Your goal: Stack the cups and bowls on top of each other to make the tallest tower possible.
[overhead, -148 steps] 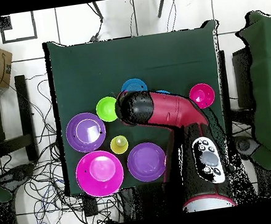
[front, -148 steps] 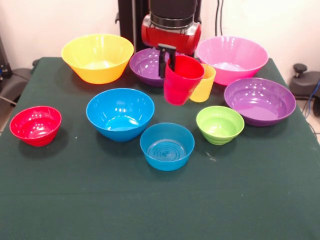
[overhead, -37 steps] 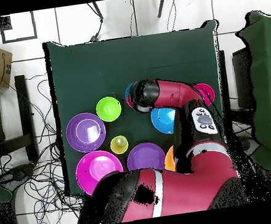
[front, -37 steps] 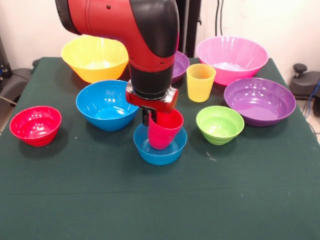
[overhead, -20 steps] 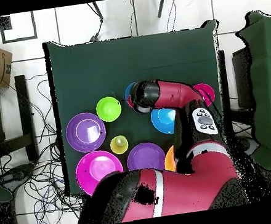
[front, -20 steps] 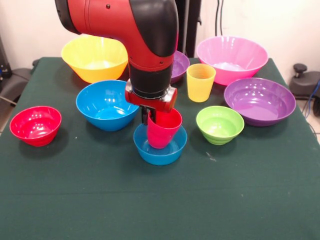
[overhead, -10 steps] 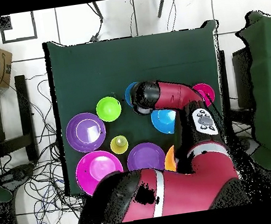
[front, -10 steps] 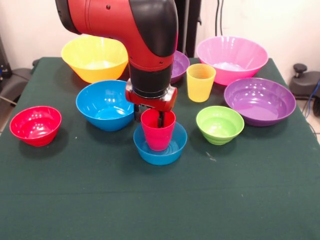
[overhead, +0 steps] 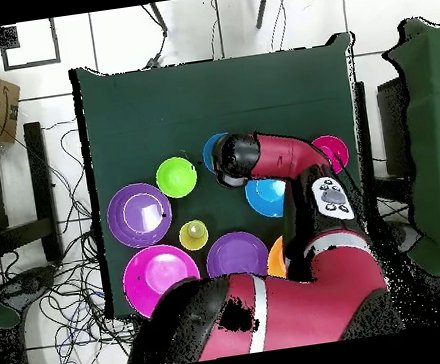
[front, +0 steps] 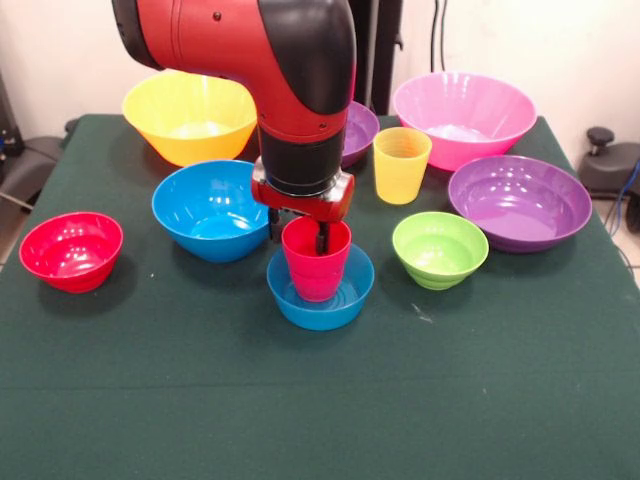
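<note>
Near the table's (front: 120,420) middle, the claw (front: 297,234) hangs with its fingers spread either side of the red cup's (front: 316,259) rim, not pinching it. This cup stands upright inside the small blue bowl (front: 322,303). Just beside lie the medium blue bowl (front: 210,208) and lime green bowl (front: 439,249); the yellow cup (front: 400,165) stands behind. Toward the far edge sit the yellow bowl (front: 190,115) and pink bowl (front: 463,115).
</note>
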